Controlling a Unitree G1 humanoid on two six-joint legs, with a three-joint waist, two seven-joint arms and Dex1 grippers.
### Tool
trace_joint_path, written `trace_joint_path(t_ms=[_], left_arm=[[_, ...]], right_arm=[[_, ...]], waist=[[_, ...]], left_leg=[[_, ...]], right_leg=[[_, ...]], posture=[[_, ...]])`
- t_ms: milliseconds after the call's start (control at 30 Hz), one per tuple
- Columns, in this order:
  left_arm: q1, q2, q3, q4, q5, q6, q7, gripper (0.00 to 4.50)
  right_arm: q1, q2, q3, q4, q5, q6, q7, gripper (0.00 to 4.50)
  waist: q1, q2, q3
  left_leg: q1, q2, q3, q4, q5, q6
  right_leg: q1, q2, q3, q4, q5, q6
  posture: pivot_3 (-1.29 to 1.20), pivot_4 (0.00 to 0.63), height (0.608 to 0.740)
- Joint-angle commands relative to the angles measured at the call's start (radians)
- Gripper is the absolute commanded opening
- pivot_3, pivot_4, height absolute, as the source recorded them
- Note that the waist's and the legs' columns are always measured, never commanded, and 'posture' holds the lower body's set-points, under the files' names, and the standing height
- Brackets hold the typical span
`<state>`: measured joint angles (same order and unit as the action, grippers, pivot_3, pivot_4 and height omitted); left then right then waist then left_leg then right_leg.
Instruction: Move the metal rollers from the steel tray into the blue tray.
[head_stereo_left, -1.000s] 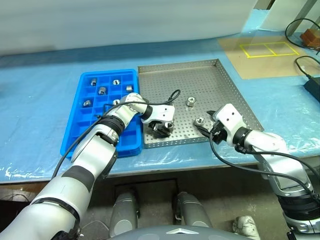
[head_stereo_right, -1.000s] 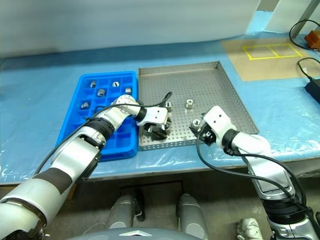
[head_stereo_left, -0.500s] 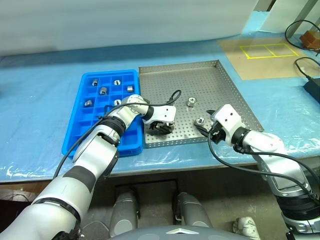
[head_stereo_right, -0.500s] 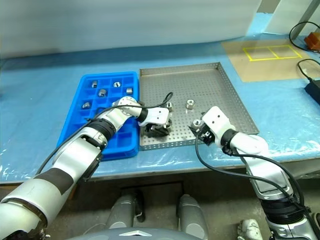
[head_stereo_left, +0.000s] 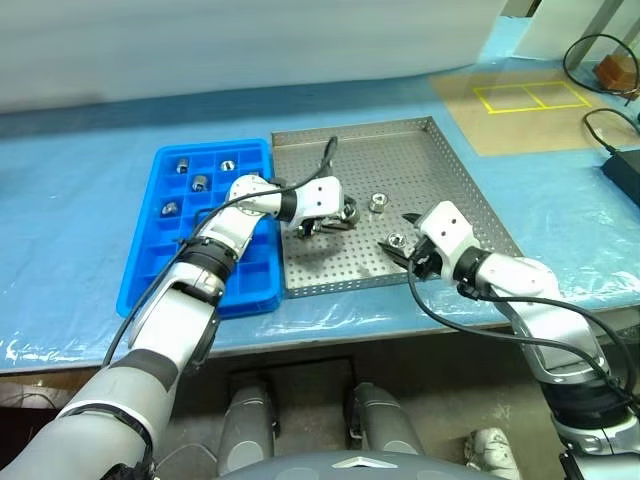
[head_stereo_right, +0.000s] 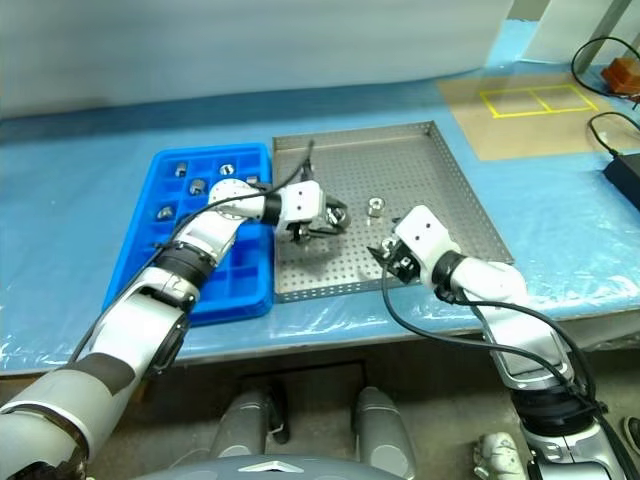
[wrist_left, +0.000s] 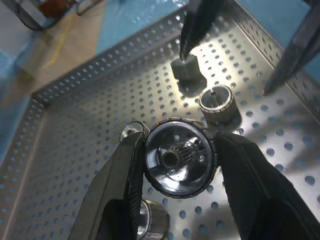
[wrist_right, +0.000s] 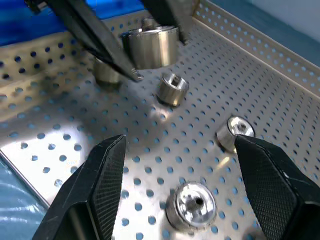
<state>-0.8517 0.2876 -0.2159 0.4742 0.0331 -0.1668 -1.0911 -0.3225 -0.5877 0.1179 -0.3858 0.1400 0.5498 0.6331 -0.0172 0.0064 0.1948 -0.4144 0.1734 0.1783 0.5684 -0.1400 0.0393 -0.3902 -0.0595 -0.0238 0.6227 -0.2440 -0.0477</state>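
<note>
The steel tray (head_stereo_left: 445, 185) lies mid-table with the blue tray (head_stereo_left: 205, 275) against its left side. My left gripper (head_stereo_left: 338, 216) hangs a little above the steel tray's floor, shut on a metal roller (wrist_left: 179, 159). Below it more rollers rest on the perforated floor, among them one (head_stereo_left: 379, 203) and another (head_stereo_left: 396, 240). My right gripper (wrist_right: 179, 141) is open near the tray's front edge, its fingers wide on either side of that roller (wrist_right: 193, 202). Several rollers sit in the blue tray's far compartments, such as one (head_stereo_left: 200, 183).
Blue plastic sheet (head_stereo_left: 80, 220) covers the table. A tan mat with yellow tape squares (head_stereo_left: 520, 98) and black cables (head_stereo_left: 600, 120) lie at the far right. The steel tray's raised rim (head_stereo_left: 350, 132) borders the work area.
My left gripper closed on a roller and lifted it off the tray floor, tilting from a slant to nearly level. My right gripper edged left toward the nearby roller.
</note>
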Motion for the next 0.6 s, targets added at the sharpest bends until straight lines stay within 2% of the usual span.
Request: trace_joint_path(t_ms=[33,233,433,600], left_arm=[[0.077,0.056,0.097,-0.275,-0.126,0.246,0.030,1.91],[0.302,0.168,0.296,-0.663,-0.310,0.636,0.173,1.91],[0.498,0.312,0.463,-0.835,-0.305,0.739,0.300,1.91],[0.659,0.366,0.560,-0.903,-0.285,0.770,0.387,1.91]], right_arm=[[-0.121,0.045,0.025,0.088,0.012,-0.064,0.035,3.53],[-0.355,0.163,0.084,0.285,0.076,-0.130,0.190,3.53],[-0.476,0.244,0.152,0.481,0.054,-0.256,0.316,3.53],[-0.535,0.322,0.174,0.604,0.042,-0.341,0.364,3.53]], waist=[[0.005,0.001,0.000],[0.019,0.002,0.001],[0.072,0.002,0.001],[0.122,0.002,0.001]], left_leg=[[-0.001,0.000,0.000,0.000,0.001,-0.001],[-0.001,0.000,0.000,-0.002,0.001,-0.007],[-0.007,0.001,-0.001,-0.006,0.003,-0.009],[-0.010,0.001,-0.001,-0.006,0.003,-0.010]], right_leg=[[-0.001,0.000,-0.001,0.001,0.000,0.000],[-0.002,0.000,-0.001,0.001,0.000,-0.001],[-0.009,0.001,-0.003,0.001,-0.001,-0.003],[-0.011,0.000,-0.004,0.001,-0.001,-0.003]], posture=[[-0.19,0.150,0.740],[-0.02,0.150,0.740],[0.18,0.150,0.740],[0.29,0.150,0.740]])
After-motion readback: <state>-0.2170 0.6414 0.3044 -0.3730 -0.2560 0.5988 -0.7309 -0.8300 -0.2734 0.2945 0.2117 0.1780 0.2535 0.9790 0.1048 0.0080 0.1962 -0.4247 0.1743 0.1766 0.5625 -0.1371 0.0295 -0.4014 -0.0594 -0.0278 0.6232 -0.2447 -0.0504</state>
